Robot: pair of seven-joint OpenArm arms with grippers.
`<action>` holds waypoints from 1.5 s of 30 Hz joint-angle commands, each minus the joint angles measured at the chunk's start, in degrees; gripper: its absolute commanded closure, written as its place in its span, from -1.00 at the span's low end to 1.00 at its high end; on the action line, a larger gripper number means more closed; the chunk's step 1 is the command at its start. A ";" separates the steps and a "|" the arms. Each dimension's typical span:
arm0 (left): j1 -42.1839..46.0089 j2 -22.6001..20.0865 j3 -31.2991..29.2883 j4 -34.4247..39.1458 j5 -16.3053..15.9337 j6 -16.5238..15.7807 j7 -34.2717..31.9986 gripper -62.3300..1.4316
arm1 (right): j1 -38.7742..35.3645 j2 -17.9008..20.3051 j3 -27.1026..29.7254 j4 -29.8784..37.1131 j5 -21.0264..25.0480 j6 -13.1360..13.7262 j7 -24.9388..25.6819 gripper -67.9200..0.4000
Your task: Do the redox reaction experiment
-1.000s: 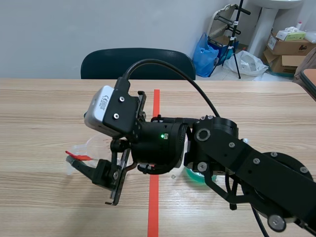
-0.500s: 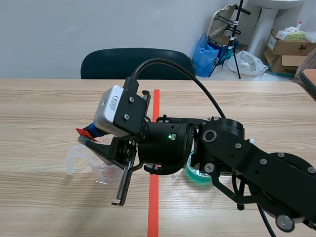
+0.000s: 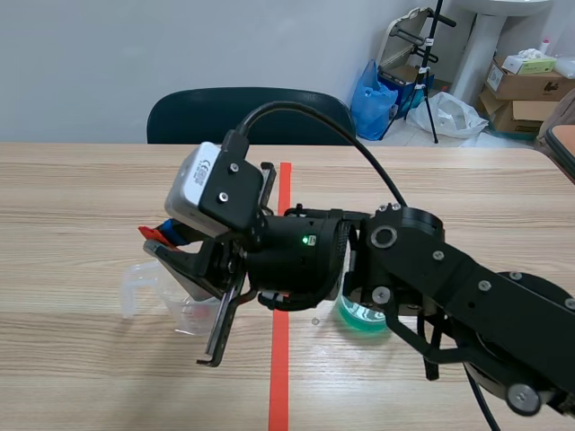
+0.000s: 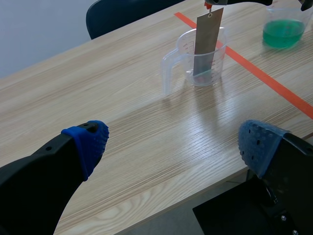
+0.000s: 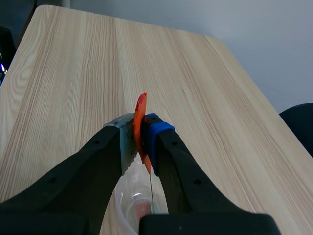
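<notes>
Within the right end effector [image 5: 140, 131] sits a red clip [image 5: 141, 113].

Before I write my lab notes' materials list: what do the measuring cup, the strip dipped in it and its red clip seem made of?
Measuring cup: clear plastic, likely; see-through wall, moulded handle.
Strip: thin metal, probably; flat, dull grey-brown sheen, small hole near its top.
Red clip, in the right gripper: thin, bright, probably plastic.

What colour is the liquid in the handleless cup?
The liquid is green, clearest in the left wrist view.
</notes>
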 commanded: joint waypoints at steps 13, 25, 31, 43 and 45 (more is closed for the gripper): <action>0.07 0.11 0.37 1.03 -0.52 0.13 -0.81 -0.81 | 3.87 0.00 3.85 7.54 13.29 0.61 -11.30 0.97; 0.07 0.11 0.37 1.03 -0.52 0.13 -0.79 -0.81 | 8.33 -0.02 4.11 10.40 23.06 0.59 -19.63 0.97; 0.07 0.13 0.37 1.03 -0.55 0.13 -0.79 -0.81 | 10.45 0.00 4.11 13.00 27.87 0.55 -25.94 0.97; 0.07 0.13 0.37 1.03 -0.55 0.13 -0.79 -0.81 | 10.80 0.02 4.42 20.70 33.38 -1.99 -36.17 0.97; 0.07 0.13 0.37 1.03 -0.55 0.13 -0.79 -0.81 | 10.80 0.02 4.74 21.77 34.07 -2.01 -36.96 0.97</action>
